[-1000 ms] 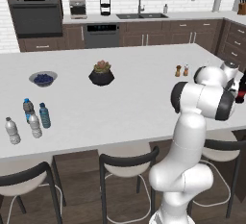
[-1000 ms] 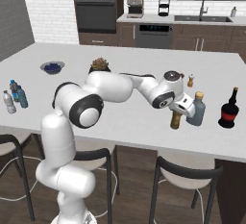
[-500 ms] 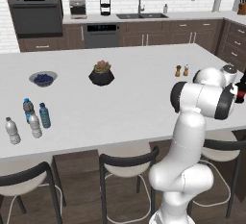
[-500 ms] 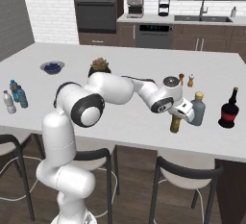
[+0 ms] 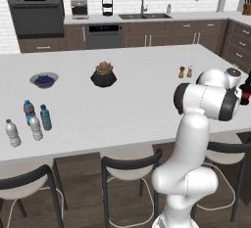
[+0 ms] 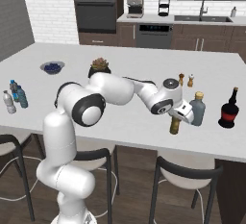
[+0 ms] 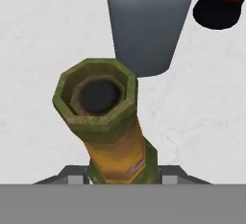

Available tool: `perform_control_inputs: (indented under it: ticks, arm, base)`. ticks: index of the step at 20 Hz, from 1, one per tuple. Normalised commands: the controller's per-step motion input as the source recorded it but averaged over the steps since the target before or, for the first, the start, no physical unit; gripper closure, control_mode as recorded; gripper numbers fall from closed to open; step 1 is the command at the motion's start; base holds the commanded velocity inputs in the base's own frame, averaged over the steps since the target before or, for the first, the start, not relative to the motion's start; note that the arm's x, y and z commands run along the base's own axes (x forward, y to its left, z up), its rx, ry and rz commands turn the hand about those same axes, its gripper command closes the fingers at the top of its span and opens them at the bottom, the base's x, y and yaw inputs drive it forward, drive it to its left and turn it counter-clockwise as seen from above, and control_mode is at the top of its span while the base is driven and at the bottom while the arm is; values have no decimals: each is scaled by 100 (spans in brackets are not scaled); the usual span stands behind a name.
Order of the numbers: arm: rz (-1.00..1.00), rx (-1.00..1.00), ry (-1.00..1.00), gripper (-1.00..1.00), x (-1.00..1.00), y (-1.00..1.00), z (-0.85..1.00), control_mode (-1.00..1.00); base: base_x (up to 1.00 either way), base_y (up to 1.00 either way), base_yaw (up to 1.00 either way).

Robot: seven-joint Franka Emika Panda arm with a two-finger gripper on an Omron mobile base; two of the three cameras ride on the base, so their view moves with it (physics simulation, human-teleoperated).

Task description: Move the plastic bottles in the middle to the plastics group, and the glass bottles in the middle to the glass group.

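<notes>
The gripper (image 6: 178, 117) is closed around the long neck of the amber beer bottle (image 6: 175, 126), which stands upright on the white counter (image 6: 129, 122) near its front edge, its base appearing to rest on the surface. In the hand view the bottle's open mouth (image 7: 98, 94) looks straight up at the camera, with the neck running down between the two finger tips. Just beside the beer bottle, to its right in the right base view, stands the squat grey-blue bottle (image 6: 197, 108) with a yellow stopper, and farther right, apart from it, the dark bottle (image 6: 229, 109) with a red label. At the far left end of the counter four small water bottles (image 5: 30, 122) stand close together near the front edge.
</notes>
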Motion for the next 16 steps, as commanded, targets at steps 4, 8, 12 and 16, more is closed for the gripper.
perform_control_inputs:
  ticks: [4,8,12,16]
  arm:
    - [0,0,0,100,0,0,-4,-100]
    - [0,0,0,-100,0,0,0,-100]
    - [0,0,0,-100,0,0,0,-100]
    - [0,0,0,-100,0,0,0,-100]
  base:
    - [0,0,0]
    - [0,0,0]
    - [0,0,0]
    - [0,0,0]
